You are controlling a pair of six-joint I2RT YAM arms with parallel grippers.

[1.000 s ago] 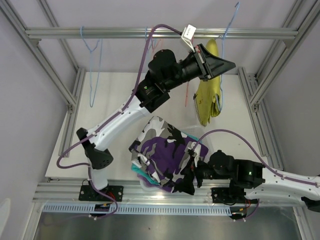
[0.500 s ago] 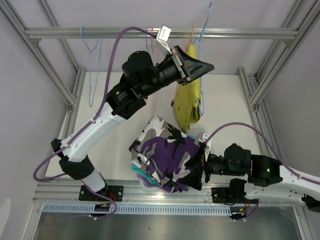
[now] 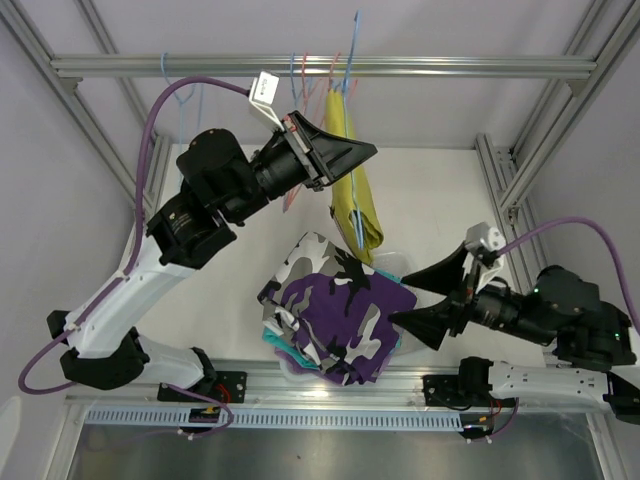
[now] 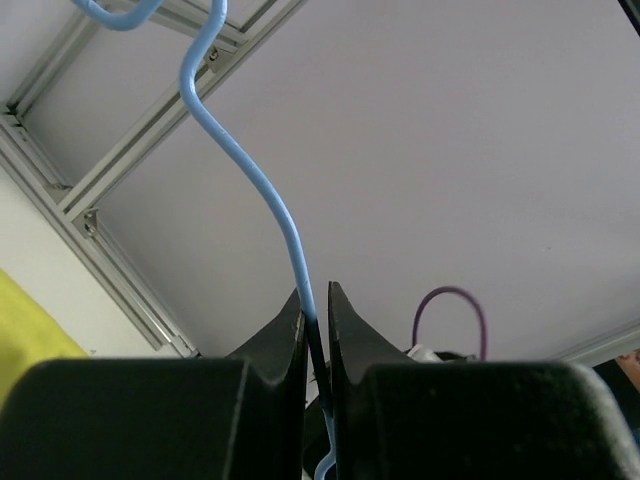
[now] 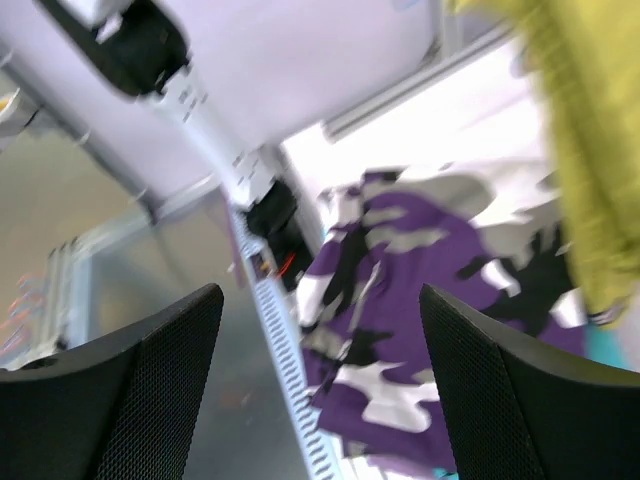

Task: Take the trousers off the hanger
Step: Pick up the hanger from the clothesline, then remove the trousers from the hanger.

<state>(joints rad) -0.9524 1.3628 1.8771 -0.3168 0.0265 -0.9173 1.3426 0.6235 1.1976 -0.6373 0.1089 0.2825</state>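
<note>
Your left fingers [image 4: 298,325] pinch the blue hanger [image 4: 288,225] bearing the mustard trousers [image 3: 352,190]; your right fingers [image 3: 425,322] stand wide beside the purple camouflage trousers [image 3: 330,315].

A white table [image 3: 440,195] sits inside an aluminium frame [image 3: 480,66].

mustard trousers [image 3: 358,200] hang draped on the blue hanger [image 4: 285,225] — purple camouflage trousers [image 3: 335,315] lie heaped below.
</note>
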